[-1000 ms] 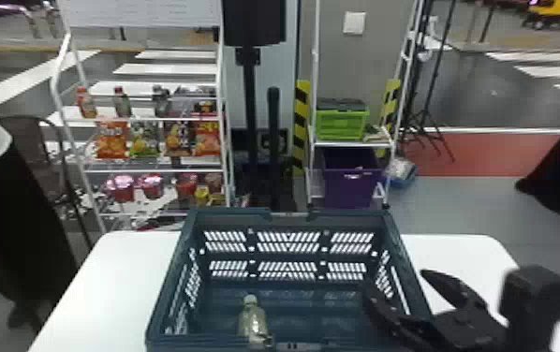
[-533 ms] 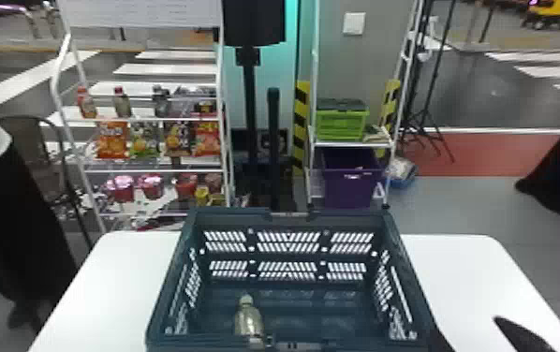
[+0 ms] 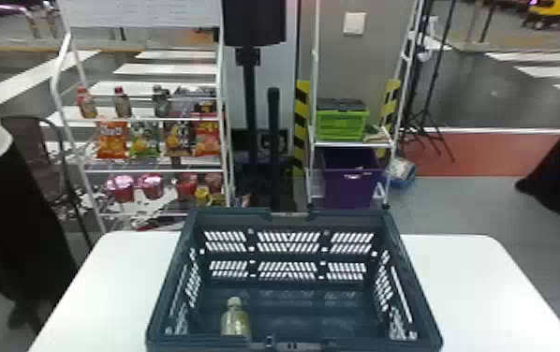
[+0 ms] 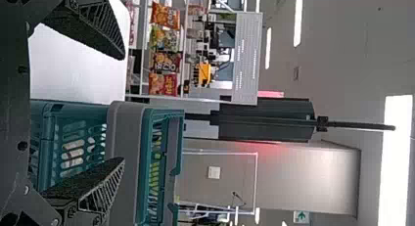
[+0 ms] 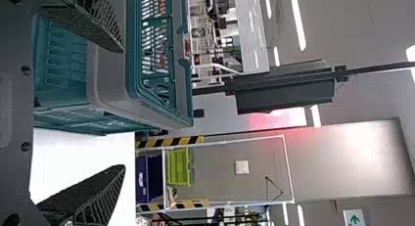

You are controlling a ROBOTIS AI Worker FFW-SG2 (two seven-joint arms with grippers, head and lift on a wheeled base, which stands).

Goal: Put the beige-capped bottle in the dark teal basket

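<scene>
The beige-capped bottle (image 3: pixel 235 318) is inside the dark teal basket (image 3: pixel 415 285), near its front edge, left of centre, cap up. In the left wrist view my left gripper (image 4: pixel 123 108) stands open with nothing between its fingers, the basket (image 4: pixel 125 118) a little beyond them. A pale shape shows through the basket's slots there. My right gripper (image 5: pixel 124 108) is open as well in the right wrist view; the basket (image 5: pixel 110 84) lies past its fingers, and nothing is held.
The basket stands on a white table (image 3: pixel 471 281). Behind it are a rack of snacks and bottles (image 3: pixel 152 164), a black pole (image 3: pixel 249 93) and a shelf with a green crate (image 3: pixel 340 124) and a purple bin (image 3: pixel 349 182). A person is at the far left.
The right arm was over the table's right side and has drawn back toward the lower right, out of the head view. The bottle has shifted slightly left inside the basket.
</scene>
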